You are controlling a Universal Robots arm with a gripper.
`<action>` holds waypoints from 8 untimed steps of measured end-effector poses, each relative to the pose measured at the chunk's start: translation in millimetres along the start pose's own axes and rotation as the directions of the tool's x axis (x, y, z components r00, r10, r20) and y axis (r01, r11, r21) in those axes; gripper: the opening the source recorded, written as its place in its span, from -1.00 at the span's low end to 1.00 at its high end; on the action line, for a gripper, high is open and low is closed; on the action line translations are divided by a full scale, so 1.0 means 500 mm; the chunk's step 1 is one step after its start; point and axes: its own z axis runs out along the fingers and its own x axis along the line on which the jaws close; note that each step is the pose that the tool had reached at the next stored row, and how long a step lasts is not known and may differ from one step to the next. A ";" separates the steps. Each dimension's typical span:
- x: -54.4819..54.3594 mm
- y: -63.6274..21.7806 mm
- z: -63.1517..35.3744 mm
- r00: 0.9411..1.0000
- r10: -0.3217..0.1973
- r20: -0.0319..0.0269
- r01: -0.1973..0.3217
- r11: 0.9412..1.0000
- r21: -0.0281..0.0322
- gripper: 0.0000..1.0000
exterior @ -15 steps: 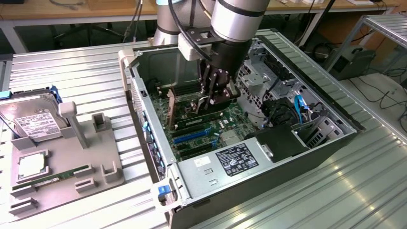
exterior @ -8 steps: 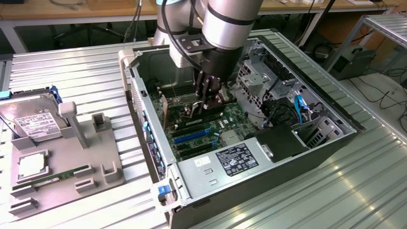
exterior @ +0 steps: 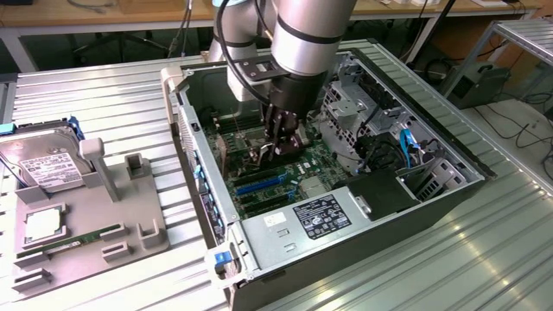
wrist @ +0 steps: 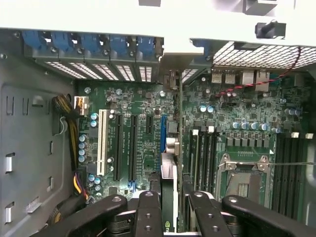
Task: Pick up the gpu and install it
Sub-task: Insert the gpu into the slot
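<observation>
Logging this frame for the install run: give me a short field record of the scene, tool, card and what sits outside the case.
tool: tool down inside the open dark-and-silver metal computer case, above the green motherboard
held: thin flat dark expansion card, edge-on between the black fingers
card position: standing over the motherboard near the blue expansion slot; whether seated, cannot tell
outside case: boxy silver hard drive with white label on the grey fixture tray, at the exterior view's left
</observation>
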 end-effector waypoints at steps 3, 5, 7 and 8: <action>0.002 0.001 0.007 1.000 0.002 0.000 -0.002 1.000 0.004 -0.47; 0.003 0.003 0.013 1.000 0.006 0.000 -0.006 1.000 0.006 -0.47; 0.003 0.006 0.020 1.000 0.010 0.000 -0.010 1.000 0.007 -0.47; 0.003 0.007 0.024 1.000 0.014 0.000 -0.014 1.000 0.007 -0.47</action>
